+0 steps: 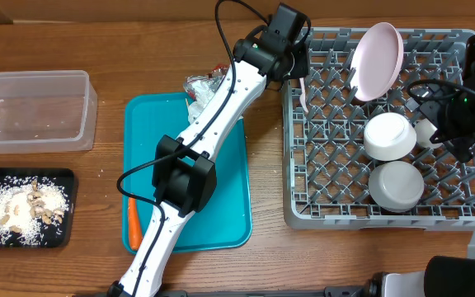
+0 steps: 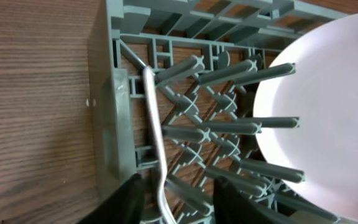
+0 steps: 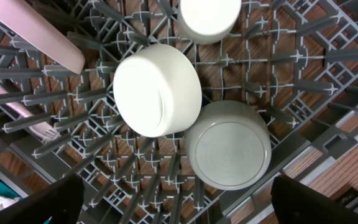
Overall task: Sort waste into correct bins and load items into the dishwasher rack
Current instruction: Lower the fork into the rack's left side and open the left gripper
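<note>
Far left: clear tub (image 1: 27, 110). Just below it, black tray (image 1: 66, 237) holding food scraps (image 1: 21, 208).

Centre: teal tray (image 1: 229, 190), carrot piece (image 1: 134, 223) at its left edge, crumpled waste (image 1: 198, 87) at its top, partly under the arm.

Rack (image 1: 345, 216): left gripper (image 2: 178, 199) at the left wall, jaws parted, fork (image 2: 155, 124) handle between them, unpinched. Plate (image 1: 378, 59) stands on edge among pegs. Two bowls (image 3: 157, 90) (image 3: 229, 146) touching, cup (image 3: 209, 15) near.

Right gripper (image 3: 182, 202) spread wide above the bowls, empty.
</note>
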`<state>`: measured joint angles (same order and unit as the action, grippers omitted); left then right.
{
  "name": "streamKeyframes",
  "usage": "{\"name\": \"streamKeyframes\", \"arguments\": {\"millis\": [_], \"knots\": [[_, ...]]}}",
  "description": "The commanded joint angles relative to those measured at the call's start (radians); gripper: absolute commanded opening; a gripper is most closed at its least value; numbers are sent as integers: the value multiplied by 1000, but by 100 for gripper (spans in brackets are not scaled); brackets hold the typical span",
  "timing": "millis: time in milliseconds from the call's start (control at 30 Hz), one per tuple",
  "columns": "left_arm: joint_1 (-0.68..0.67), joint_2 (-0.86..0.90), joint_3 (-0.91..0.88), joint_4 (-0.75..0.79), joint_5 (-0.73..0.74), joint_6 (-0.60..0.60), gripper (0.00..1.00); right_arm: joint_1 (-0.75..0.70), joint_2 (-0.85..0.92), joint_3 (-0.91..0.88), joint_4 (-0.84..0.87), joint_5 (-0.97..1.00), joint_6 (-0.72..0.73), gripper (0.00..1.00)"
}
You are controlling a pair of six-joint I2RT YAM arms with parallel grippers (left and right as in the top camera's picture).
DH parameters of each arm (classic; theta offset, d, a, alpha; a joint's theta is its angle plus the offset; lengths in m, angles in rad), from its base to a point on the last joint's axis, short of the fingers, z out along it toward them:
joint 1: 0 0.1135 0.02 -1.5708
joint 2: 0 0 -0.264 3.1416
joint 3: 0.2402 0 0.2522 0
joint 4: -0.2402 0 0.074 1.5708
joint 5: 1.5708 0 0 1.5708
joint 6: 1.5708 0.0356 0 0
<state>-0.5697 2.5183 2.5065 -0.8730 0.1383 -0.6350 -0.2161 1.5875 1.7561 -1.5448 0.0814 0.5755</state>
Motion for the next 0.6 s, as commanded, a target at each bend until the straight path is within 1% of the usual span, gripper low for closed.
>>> {"name": "streamKeyframes", "arguments": {"millis": [0, 100, 133, 200, 233, 267, 300, 367, 433, 500, 567], "knots": [[2, -14, 13, -21, 29, 18, 42, -3, -3, -3, 3, -2, -2, 100], [34, -43, 52, -98, 43, -4, 47, -3, -3, -3, 3, -2, -2, 100], [48, -55, 66, -132, 43, -15, 52, -3, -3, -3, 3, -2, -2, 100], [83, -92, 90, -211, 43, -19, 69, -3, -3, -3, 3, -2, -2, 100], [103, -113, 99, -254, 43, -18, 79, -3, -3, -3, 3, -2, -2, 100], [124, -136, 104, -299, 43, -15, 85, -3, -3, -3, 3, -2, -2, 100], [151, -163, 106, -356, 43, -15, 88, -3, -3, -3, 3, -2, -2, 100], [195, -204, 106, -457, 43, -16, 91, -3, -3, -3, 3, -2, -2, 100], [243, -239, 106, -570, 41, -15, 91, -3, -3, -3, 3, -2, -2, 100], [282, -258, 106, -673, 21, -15, 86, -3, -3, -3, 3, -2, -2, 100], [319, -261, 105, -787, -20, -9, 75, -3, -3, -3, 3, -2, -2, 100]]}}
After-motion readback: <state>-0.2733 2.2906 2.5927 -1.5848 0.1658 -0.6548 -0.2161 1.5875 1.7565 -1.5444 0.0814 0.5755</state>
